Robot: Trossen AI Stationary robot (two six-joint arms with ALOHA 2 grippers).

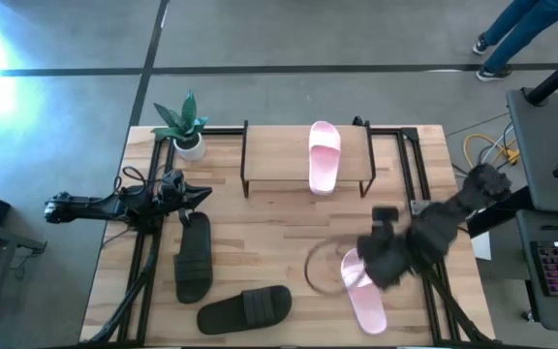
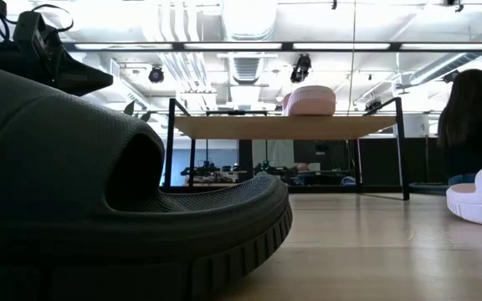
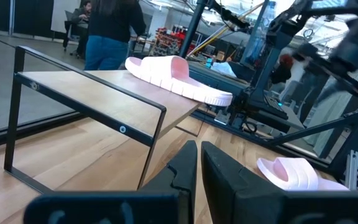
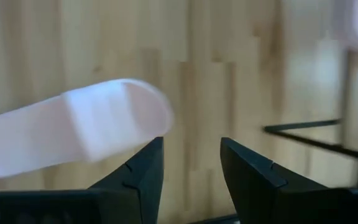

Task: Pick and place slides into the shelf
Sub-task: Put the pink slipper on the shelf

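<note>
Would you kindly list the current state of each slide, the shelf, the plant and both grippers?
Pink slide on shelf: lying flat on the top board.
Pink slide on table: flat, not held.
Dark slide nearer the left arm: flat on table.
Dark slide at the front edge: flat on table.
Shelf: upright, holding one slide.
Potted plant: upright.
Left gripper: shut, empty.
Right gripper: open, above the table's pink slide.

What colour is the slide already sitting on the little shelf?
Pale pink slide, clearest in the high view.

Left gripper (image 1: 204, 195) closed; right gripper (image 1: 381, 215) parted.
</note>
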